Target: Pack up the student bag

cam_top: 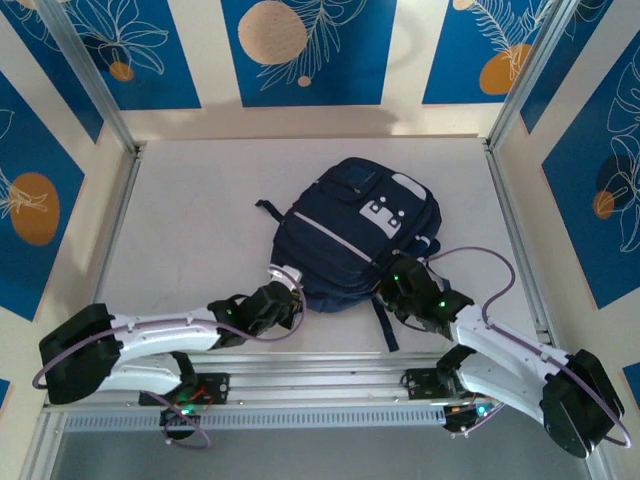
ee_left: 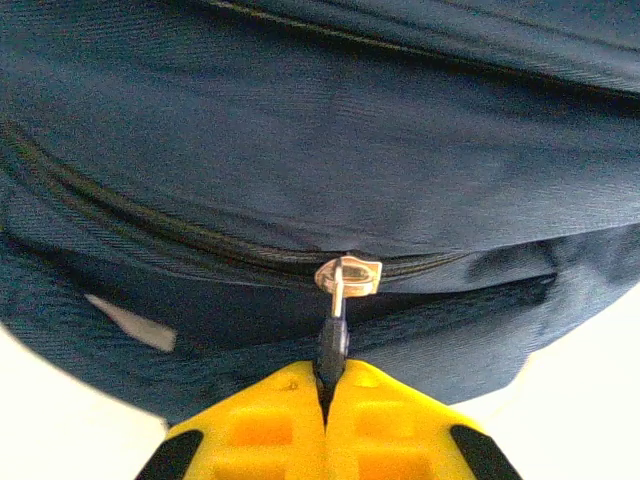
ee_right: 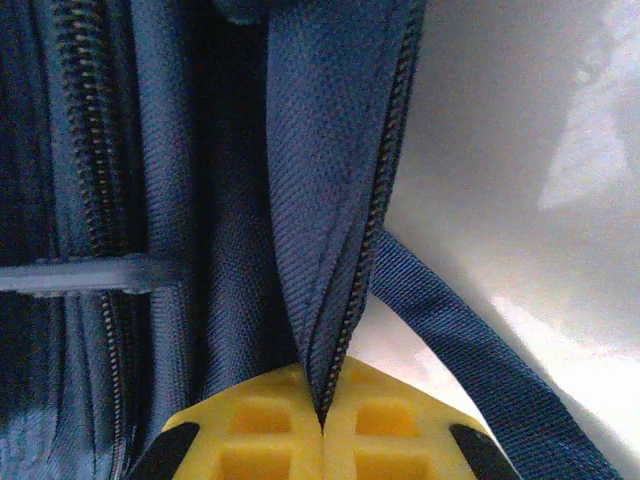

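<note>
Left pincer (ee_left: 325, 388) fully shut, pinching the dark pull tab (ee_left: 333, 335) that hangs from the silver zip slider (ee_left: 348, 274); only the tab's lower end sits btwn the pads. Right pincer (ee_right: 322, 408) also fully shut, on a fabric edge (ee_right: 330, 200) of the bag w/ zip teeth along it, strap (ee_right: 470, 340) just beside. Bag (cam_top: 355, 235) lies mid-table (cam_top: 200, 200), front up, both pincers at its near edge. Risks (est.): tab thin, grip shallow, so it may slip out if the pull goes off the zip line; slider could jam on the curve; if R loses the fabric, the whole bag drags w/ L instead of the zip running.
</note>
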